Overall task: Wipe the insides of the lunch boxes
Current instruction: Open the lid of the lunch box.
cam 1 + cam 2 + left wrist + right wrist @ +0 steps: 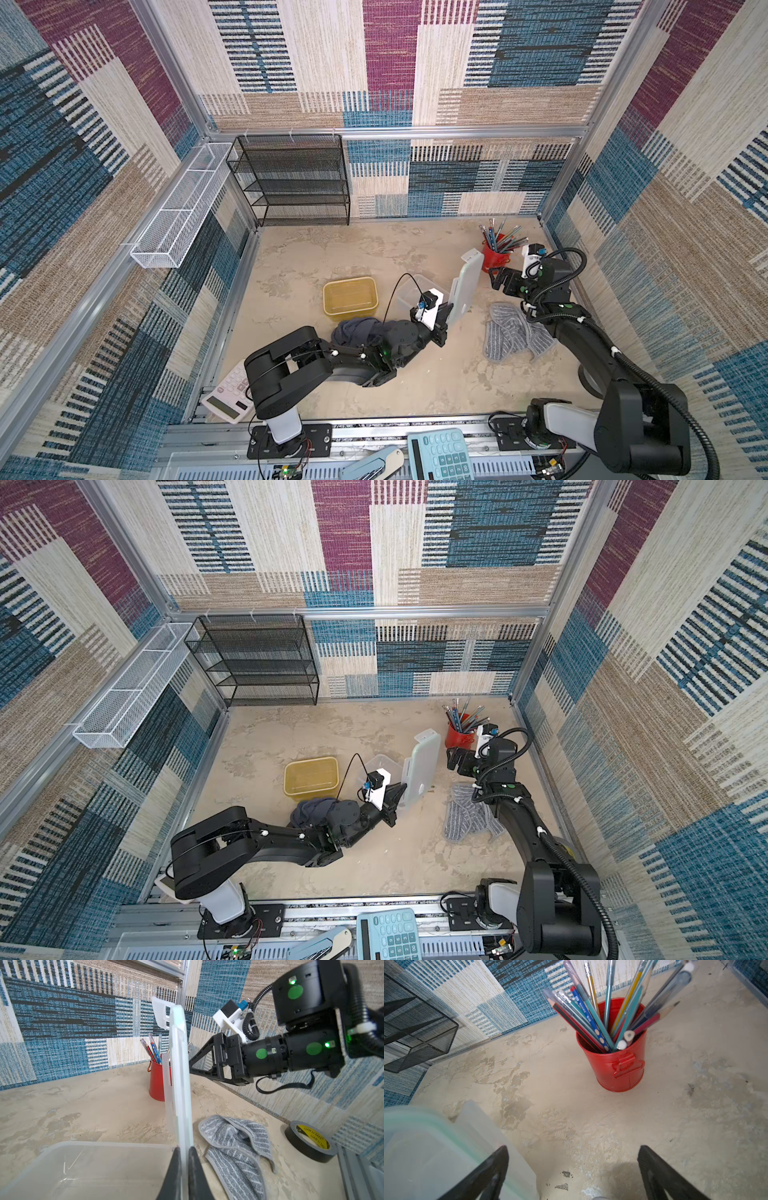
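The area just left of tabletop centre is occupied by the amber lunch box [351, 299], which is seen open-topped in both top views. The clear lunch box [409, 291] is set just beside it, at 3 o'clock. At 3 o'clock of the clear box, its frosted lid [467, 282] is held up on edge, nearly upright and leaning slightly. The lid's lower corner is pinched between the narrowed jaws of the left tool [184, 1153], as shown in the left wrist view. Whether the lid touches the box rim cannot be told.

The right tool [573, 1148] is held wide apart with nothing between its fingers [496, 1163], above bare tabletop. It is placed at 3 o'clock of the lid and near the red pencil cup [494, 257], which is found toward the 1 o'clock corner of the tabletop.

A grey striped cloth [513, 336] is laid crumpled at 4 o'clock of the lid, partly under the right arm. A dark blue cloth [357, 330] is bunched at 6 o'clock of the amber box, touching its near wall. A black tape roll [309, 1142] is seen beyond the grey cloth in the left wrist view.
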`<state>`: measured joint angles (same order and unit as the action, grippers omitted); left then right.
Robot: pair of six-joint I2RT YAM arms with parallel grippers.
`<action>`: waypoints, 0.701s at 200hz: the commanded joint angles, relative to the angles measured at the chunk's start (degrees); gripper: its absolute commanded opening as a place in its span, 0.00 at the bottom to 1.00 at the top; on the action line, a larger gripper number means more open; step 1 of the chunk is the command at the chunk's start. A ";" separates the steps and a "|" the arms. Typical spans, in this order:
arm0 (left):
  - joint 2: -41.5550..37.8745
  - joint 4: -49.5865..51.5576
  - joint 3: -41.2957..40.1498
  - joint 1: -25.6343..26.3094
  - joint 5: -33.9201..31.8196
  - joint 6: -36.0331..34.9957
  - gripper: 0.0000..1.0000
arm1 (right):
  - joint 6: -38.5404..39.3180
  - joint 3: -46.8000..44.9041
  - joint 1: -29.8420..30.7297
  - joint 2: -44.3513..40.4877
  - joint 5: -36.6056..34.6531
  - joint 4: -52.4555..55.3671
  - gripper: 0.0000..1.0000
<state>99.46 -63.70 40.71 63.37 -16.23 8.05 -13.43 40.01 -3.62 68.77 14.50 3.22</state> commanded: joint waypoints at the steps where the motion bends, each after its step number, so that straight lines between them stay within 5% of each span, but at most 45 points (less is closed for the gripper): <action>1: 0.56 -4.90 0.37 1.47 -1.85 -8.55 0.03 | 1.04 0.32 -0.71 0.13 -2.75 1.20 0.99; 79: 3.53 -4.31 1.77 5.40 -4.43 -15.68 0.03 | 1.80 2.17 -7.25 1.50 -2.92 5.05 0.98; 140: 4.64 11.06 12.24 8.75 -11.72 -15.69 0.00 | 0.09 3.77 -7.94 3.90 -2.76 6.24 0.98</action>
<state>103.90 -57.95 50.63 71.24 -23.70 -6.17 -12.86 43.68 -11.42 72.51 12.67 8.86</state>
